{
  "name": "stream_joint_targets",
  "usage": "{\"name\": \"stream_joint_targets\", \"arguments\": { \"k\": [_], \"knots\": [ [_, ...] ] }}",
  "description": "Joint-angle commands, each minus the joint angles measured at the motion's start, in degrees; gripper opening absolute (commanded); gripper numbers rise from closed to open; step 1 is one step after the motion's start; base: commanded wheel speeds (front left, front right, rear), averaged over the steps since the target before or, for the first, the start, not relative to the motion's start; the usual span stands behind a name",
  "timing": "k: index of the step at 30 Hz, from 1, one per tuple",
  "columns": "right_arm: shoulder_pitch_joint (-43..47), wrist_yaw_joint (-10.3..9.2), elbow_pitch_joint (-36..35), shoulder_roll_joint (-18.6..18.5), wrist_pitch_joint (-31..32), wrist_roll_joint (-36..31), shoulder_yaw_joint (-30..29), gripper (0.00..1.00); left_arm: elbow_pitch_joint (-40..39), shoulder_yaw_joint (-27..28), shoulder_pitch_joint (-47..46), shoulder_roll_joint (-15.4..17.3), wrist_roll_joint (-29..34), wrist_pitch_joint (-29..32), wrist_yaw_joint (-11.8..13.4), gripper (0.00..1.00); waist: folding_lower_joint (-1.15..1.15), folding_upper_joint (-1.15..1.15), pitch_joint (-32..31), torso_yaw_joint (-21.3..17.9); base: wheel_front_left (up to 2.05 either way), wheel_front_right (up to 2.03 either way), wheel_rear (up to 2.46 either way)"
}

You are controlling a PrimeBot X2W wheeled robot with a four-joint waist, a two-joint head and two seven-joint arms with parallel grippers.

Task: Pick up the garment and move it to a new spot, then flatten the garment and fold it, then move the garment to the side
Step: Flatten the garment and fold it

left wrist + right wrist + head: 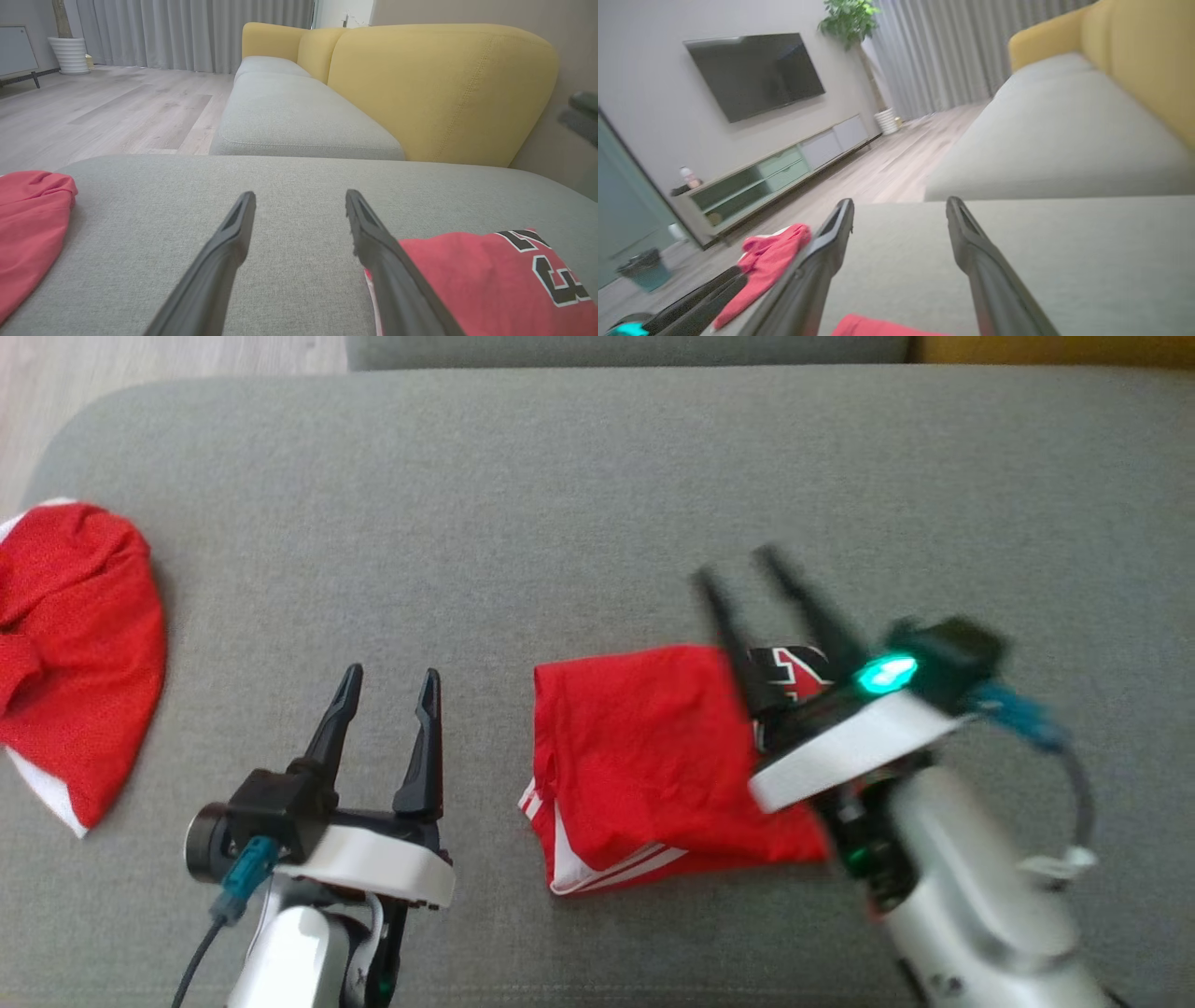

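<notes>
Your garment (644, 765) lies folded on the grey cushion (560, 504), with the left gripper (392, 672) and the blurred right gripper (733, 565) spread-jawed and empty, so seemingly only the move aside remains.

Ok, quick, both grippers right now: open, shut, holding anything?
Left gripper: open, holding nothing.
Right gripper: open, holding nothing, over the red garment.

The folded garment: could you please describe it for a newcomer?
On the grey cushion, look right of centre, by the right claw. The folded garment is red with white stripes and black lettering, unlike the crumpled red heap far left.
</notes>
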Motion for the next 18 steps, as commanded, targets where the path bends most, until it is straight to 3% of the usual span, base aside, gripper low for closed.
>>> {"name": "stream_joint_targets", "arguments": {
  "k": [1, 10, 18],
  "knots": [
    [1.23, -0.04, -3.14, 0.05, -0.75, -2.37, -2.47, 1.0, -1.83, 2.01, -1.25, 0.77, 0.51, -0.7, 0.39, 1.0, 0.0, 0.0, -0.64, -0.49, 0.0, 0.0, 0.0],
    [12.26, -0.04, -10.84, -3.75, 1.5, -14.45, -20.1, 1.0, -2.36, 2.93, 0.15, 2.32, 0.75, -0.7, 0.6, 1.0, 0.0, 0.0, -2.94, -1.4, 0.0, 0.0, 0.0],
    [19.36, -0.04, -14.03, -3.48, 3.51, -16.77, -24.95, 1.0, -3.14, 3.33, 3.1, 3.62, 0.39, -0.56, 0.83, 1.0, 0.0, 0.0, -5.86, -2.12, 0.0, 0.0, 0.0]
  ]
}}
